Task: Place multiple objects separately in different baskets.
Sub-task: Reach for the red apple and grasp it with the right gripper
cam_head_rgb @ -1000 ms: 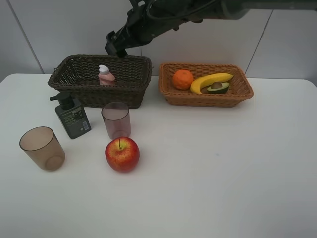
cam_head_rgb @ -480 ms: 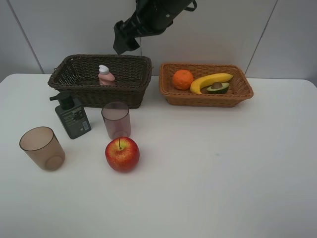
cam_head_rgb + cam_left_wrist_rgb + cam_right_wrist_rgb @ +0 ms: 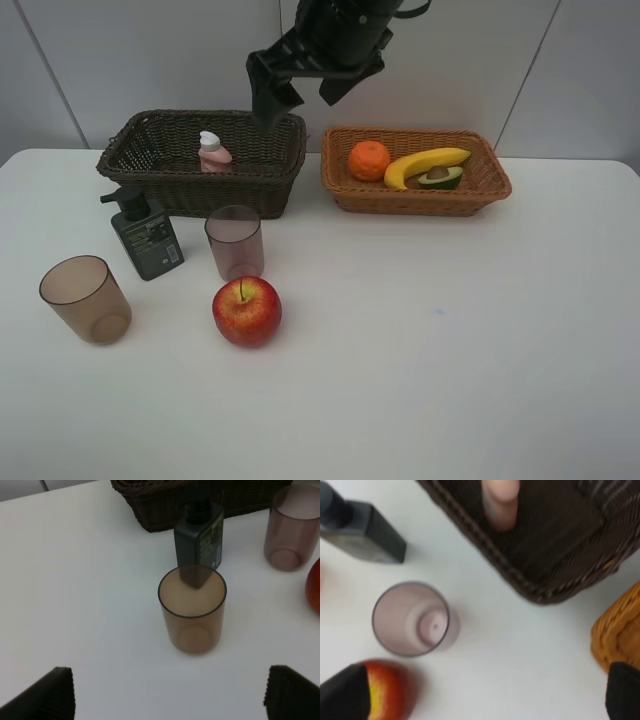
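Observation:
A red apple (image 3: 247, 311), two brownish cups (image 3: 235, 242) (image 3: 85, 299) and a dark green pump bottle (image 3: 146, 234) stand on the table in front of the dark basket (image 3: 200, 192). A pink bottle (image 3: 212, 152) lies inside that basket. In the light basket (image 3: 420, 200) are an orange (image 3: 369, 160), a banana (image 3: 425, 164) and a halved avocado (image 3: 440, 177). My right gripper (image 3: 300, 95) hangs open and empty above the dark basket's right end. From the wrist, my left gripper (image 3: 170, 700) is open, facing a cup (image 3: 192, 610). The exterior view does not show it.
The right wrist view looks down on a cup (image 3: 410, 619), the apple (image 3: 387, 690), the pump bottle (image 3: 362, 532) and the dark basket's corner (image 3: 560, 545). A grey wall stands behind the baskets. The table's right half is bare white surface.
My right arm has swung from over the back of the dark basket rightward and lower, to its right end. The objects have not moved, and the gripper stays open.

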